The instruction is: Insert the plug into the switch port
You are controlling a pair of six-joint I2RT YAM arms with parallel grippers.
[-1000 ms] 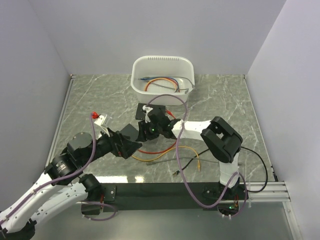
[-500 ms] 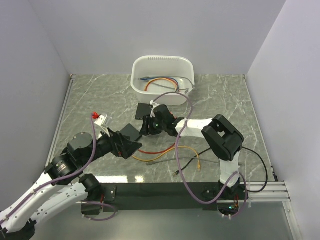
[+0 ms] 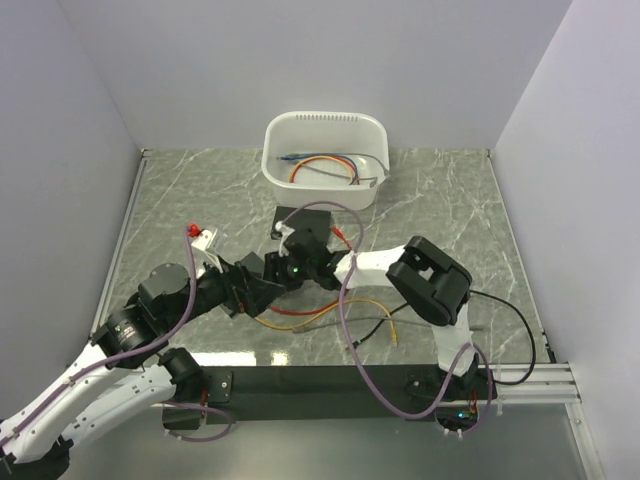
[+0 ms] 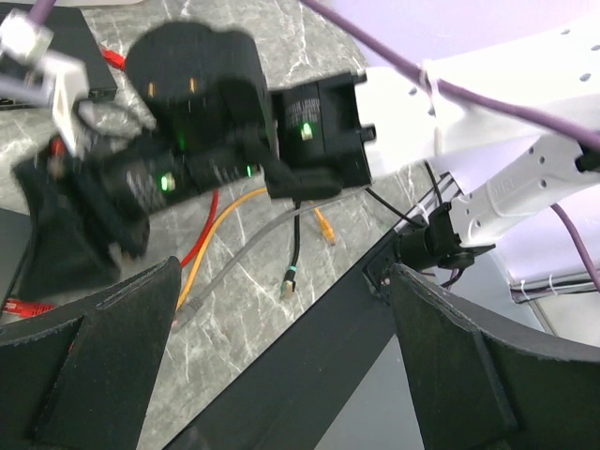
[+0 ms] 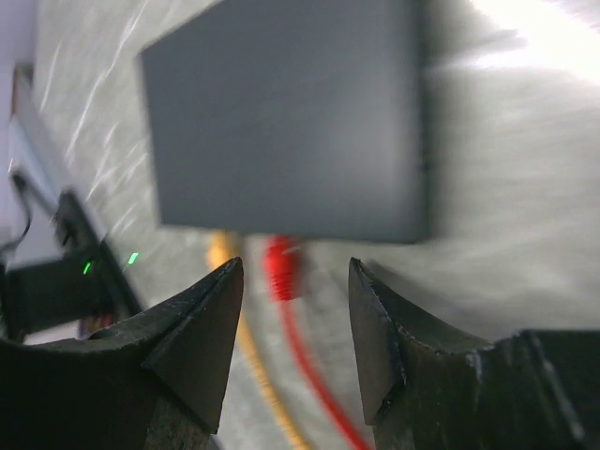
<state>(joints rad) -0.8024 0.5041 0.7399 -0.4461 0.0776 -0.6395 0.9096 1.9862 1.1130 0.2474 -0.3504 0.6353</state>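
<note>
My right pincer gapes empty above the red plug, which sits in the switch's port; left pincer gapes empty too. I judge grasping and insertion already done

In the right wrist view the dark box is smeared with blur and cut off by the top edge, and no ports can be made out on it. The red plug just below it is only a soft blob. The right claw runs off the bottom edge. Overhead, its fingers reach out to the left of its own wrist. In the left wrist view the left claw is cropped at the bottom, and the right arm's wrist is blurred.
</note>
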